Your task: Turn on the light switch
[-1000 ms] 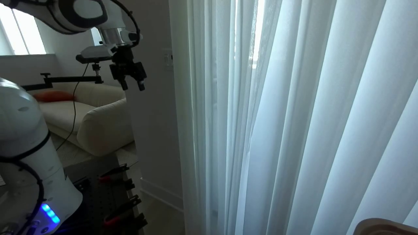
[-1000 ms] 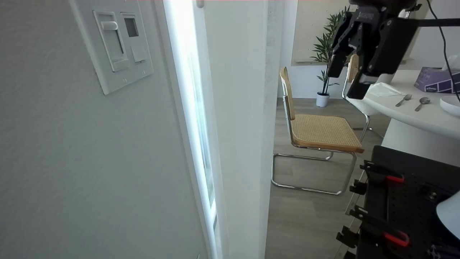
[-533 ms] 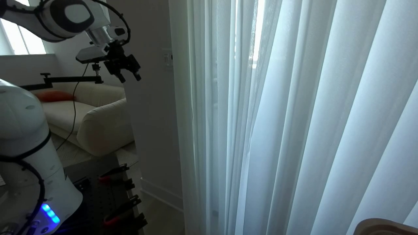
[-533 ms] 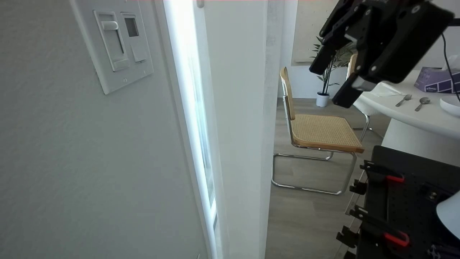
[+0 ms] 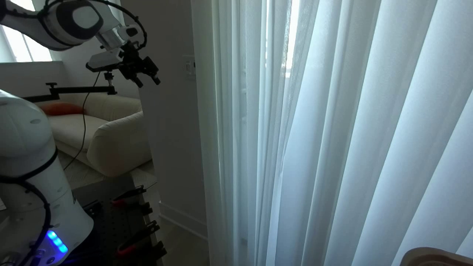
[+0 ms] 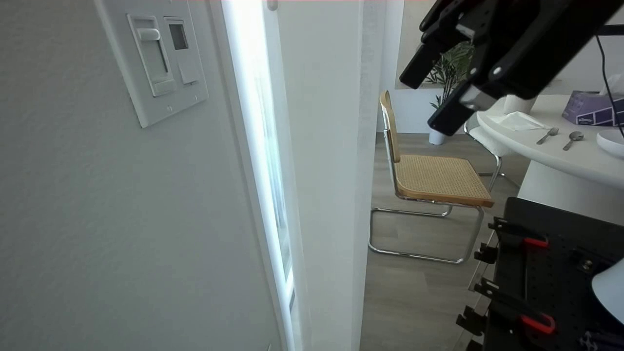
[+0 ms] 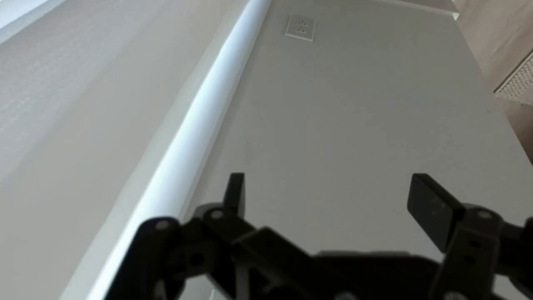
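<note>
Wrist view: a wall (image 7: 366,108) lies beyond the gripper (image 7: 329,187), its jaws parted and holding nothing, while in an exterior view the light switch (image 6: 161,63) sits wall-fixed, apart from the gripper, its small paddles (image 6: 189,73) probably springy, better pressed squarely than pinched.

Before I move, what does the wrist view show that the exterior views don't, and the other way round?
Only the wrist view clearly shows the wall outlet.
Only the exterior views show the switch plate, which appears in both; the sofa and the tissue box each appear in an exterior view.
All share the hand, open and holding nothing, and the gray wall.
</note>
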`<action>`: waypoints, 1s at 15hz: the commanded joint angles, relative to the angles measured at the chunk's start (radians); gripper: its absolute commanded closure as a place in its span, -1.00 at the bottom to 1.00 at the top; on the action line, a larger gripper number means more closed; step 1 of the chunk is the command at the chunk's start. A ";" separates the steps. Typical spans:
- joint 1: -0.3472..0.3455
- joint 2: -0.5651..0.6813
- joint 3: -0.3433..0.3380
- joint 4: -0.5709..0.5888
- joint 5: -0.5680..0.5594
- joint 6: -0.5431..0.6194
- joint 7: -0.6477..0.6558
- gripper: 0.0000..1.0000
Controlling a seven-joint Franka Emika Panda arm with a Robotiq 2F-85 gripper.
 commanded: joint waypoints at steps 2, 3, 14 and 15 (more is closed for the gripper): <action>-0.002 0.028 0.009 0.003 -0.017 0.085 0.029 -1.00; -0.012 0.030 0.017 0.001 -0.024 0.114 0.039 -1.00; -0.006 0.046 0.015 0.002 -0.034 0.248 0.054 -1.00; -0.006 0.049 0.015 0.002 -0.033 0.248 0.061 -1.00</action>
